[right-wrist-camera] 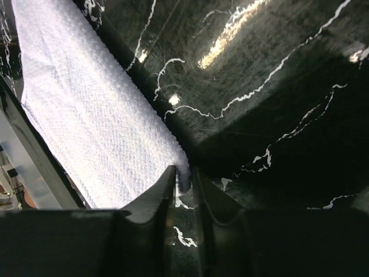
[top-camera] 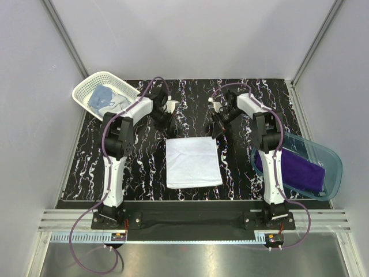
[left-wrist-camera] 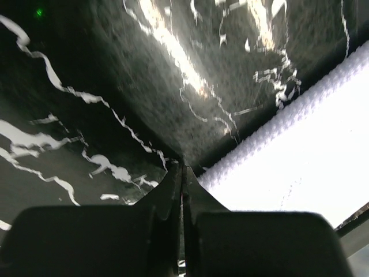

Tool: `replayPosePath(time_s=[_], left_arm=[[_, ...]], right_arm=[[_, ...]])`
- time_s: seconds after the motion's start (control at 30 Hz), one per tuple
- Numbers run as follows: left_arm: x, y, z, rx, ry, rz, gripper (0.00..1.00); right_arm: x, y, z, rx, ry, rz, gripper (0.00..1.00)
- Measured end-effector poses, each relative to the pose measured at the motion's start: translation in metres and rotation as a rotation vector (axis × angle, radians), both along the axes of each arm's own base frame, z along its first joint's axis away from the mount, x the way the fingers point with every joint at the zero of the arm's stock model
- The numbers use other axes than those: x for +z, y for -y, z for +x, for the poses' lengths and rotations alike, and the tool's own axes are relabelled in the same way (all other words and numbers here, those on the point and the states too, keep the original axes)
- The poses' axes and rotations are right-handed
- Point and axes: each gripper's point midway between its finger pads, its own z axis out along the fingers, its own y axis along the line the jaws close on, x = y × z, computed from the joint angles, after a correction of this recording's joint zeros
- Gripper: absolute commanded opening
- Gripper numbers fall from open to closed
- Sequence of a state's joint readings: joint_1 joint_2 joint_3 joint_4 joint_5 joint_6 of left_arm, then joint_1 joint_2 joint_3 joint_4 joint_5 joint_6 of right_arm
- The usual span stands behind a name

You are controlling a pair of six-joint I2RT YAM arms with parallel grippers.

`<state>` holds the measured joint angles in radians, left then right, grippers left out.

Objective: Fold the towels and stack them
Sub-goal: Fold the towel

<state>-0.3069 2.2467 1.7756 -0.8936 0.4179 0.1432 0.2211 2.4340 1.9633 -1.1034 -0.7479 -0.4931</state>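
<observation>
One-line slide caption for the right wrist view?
Right gripper at a corner of the white textured cloth towel on the black marbled table.

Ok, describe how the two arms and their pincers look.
The left arm and right arm both have white links with black joints and stand on black bases. A purple cable loops out from each base and runs on up the arm. The left pincer and right pincer have dark fingers tapering to narrow tips. No markings are readable.

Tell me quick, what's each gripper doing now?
Left gripper: shut beside a corner of the white towel, no cloth visibly held.
Right gripper: slightly open at a corner of the white towel.
</observation>
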Motion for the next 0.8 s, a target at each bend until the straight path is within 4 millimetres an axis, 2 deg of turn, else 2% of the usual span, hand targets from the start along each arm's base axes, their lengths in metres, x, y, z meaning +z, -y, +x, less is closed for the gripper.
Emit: replayPosePath(time_s=[0.07,0.13,0.2,0.23,0.33,0.5,0.8], left_arm=[[0.001,0.002,0.008,-0.002,0.018,-0.001,0.0],[0.005,0.001,0.013,-0.007,0.035,0.002,0.16],[0.009,0.0,0.017,-0.01,0.047,0.004,0.23],[0.011,-0.001,0.019,-0.01,0.055,0.002,0.32],[0.014,-0.01,0.016,-0.011,0.055,0.002,0.46],[0.021,-0.02,-0.003,-0.018,0.028,0.001,0.51],[0.012,-0.016,-0.022,-0.041,-0.033,-0.019,0.47]], right_arm=[[0.003,-0.001,0.003,-0.004,0.004,0.005,0.35],[0.005,-0.001,0.005,-0.004,0.01,0.005,0.36],[0.005,-0.001,0.005,-0.005,0.012,0.006,0.37],[0.005,-0.001,0.005,-0.005,0.011,0.006,0.37],[0.005,0.001,0.006,-0.01,0.009,0.005,0.37],[0.006,0.005,0.009,-0.021,0.015,-0.007,0.36],[0.006,0.008,0.011,-0.029,0.015,-0.014,0.36]])
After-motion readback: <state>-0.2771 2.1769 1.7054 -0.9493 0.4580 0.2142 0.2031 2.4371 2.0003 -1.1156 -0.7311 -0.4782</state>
